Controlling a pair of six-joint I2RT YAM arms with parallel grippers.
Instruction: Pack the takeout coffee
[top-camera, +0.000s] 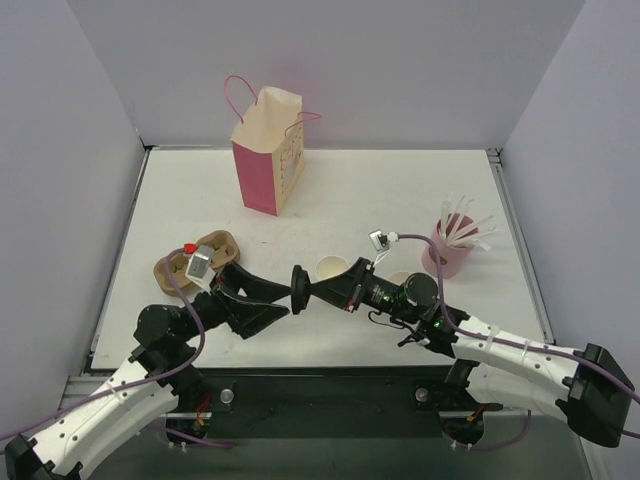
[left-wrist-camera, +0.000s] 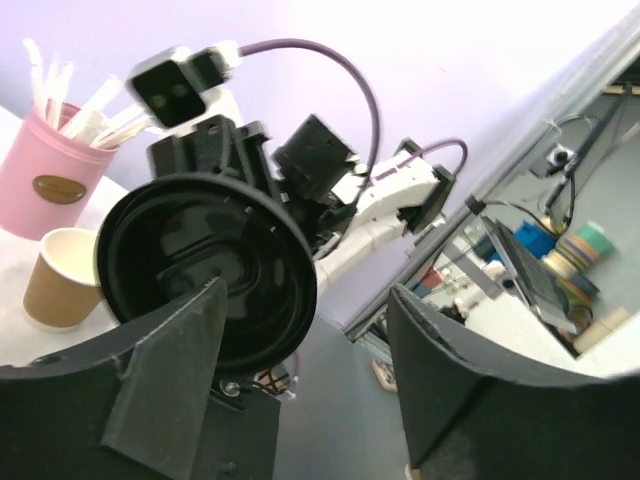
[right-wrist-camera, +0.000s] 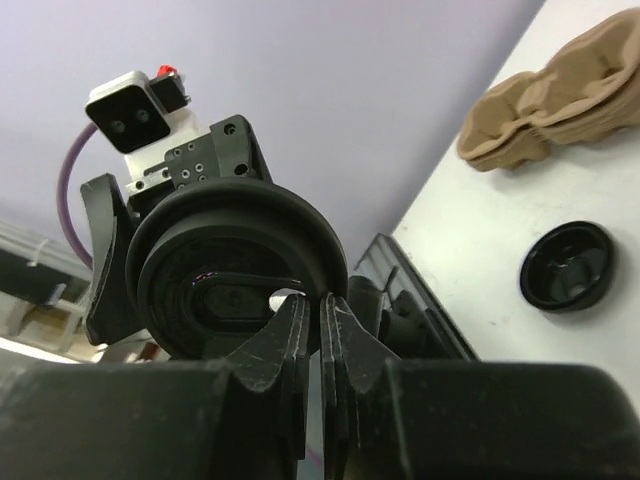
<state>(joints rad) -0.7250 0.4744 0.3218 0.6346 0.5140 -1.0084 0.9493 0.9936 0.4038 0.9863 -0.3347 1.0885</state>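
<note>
My right gripper (top-camera: 305, 290) is shut on the rim of a loose black lid (top-camera: 298, 290) and holds it on edge above the table. In the right wrist view the fingertips (right-wrist-camera: 300, 315) pinch the lid (right-wrist-camera: 235, 270). My left gripper (top-camera: 272, 300) is open and faces the lid from the left. In the left wrist view the lid (left-wrist-camera: 200, 260) stands just beyond my left gripper (left-wrist-camera: 300, 330) and is not gripped. A brown lidless cup (top-camera: 330, 268) stands behind the grippers; it also shows in the left wrist view (left-wrist-camera: 60, 275). No cup with a lid on it is in view.
A pink and cream paper bag (top-camera: 268, 150) stands open at the back. A pink holder of stirrers (top-camera: 450, 245) is at the right. A brown cup carrier (top-camera: 215, 250) lies at the left. A second black lid (right-wrist-camera: 567, 265) lies on the table near the carrier (right-wrist-camera: 560, 110).
</note>
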